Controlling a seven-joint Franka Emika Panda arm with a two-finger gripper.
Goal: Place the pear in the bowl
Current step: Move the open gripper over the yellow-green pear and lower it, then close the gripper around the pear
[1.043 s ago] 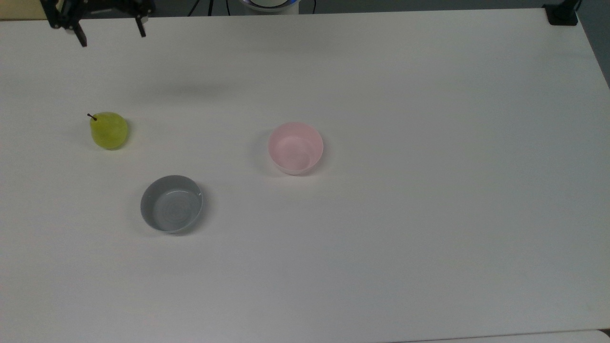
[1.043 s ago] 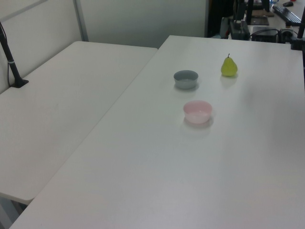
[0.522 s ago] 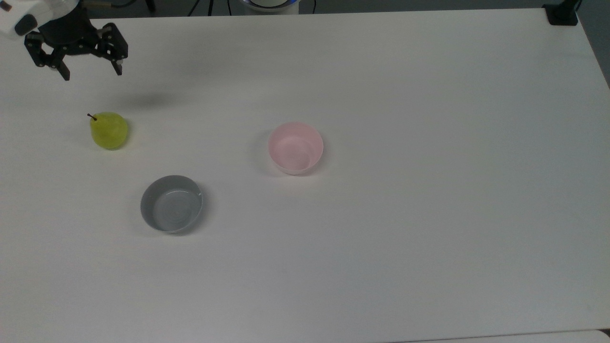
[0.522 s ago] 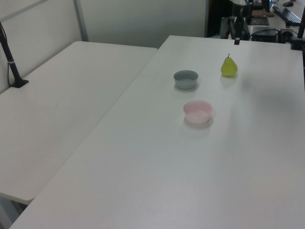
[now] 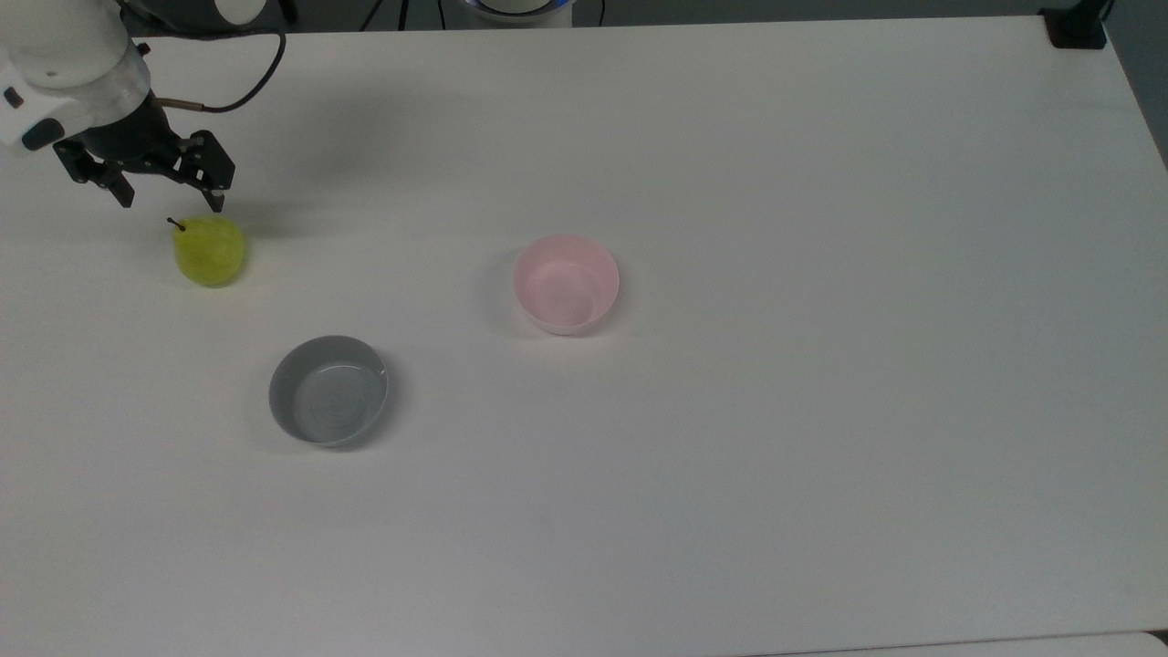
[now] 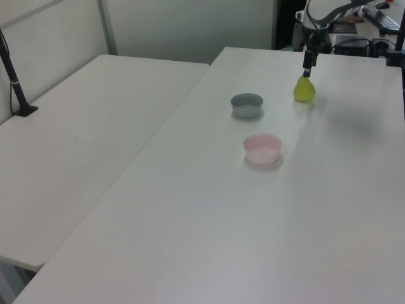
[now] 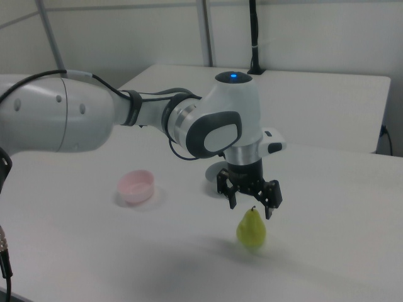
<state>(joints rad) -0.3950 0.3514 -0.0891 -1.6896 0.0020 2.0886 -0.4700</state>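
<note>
The yellow-green pear (image 5: 210,251) stands upright on the white table, stem up, at the top view's left; it also shows as pear (image 6: 304,90) and pear (image 7: 251,229). My gripper (image 5: 172,201) hangs open just above it, its black fingers spread either side of the stem and apart from the fruit, seen too as gripper (image 7: 250,206) and gripper (image 6: 307,68). The pale pink bowl (image 5: 566,283) sits empty near the table's middle, well to the top view's right of the pear, also bowl (image 6: 262,148) and bowl (image 7: 137,186).
A wider grey bowl (image 5: 328,390) stands empty below and between the pear and the pink bowl in the top view, also grey bowl (image 6: 247,104). A second white table (image 6: 82,145) adjoins in the left view. A black post (image 5: 1075,26) stands at the far corner.
The gripper has come down from the table's far edge towards the pear and now hovers right over its stem. Pear and bowls have not moved.
</note>
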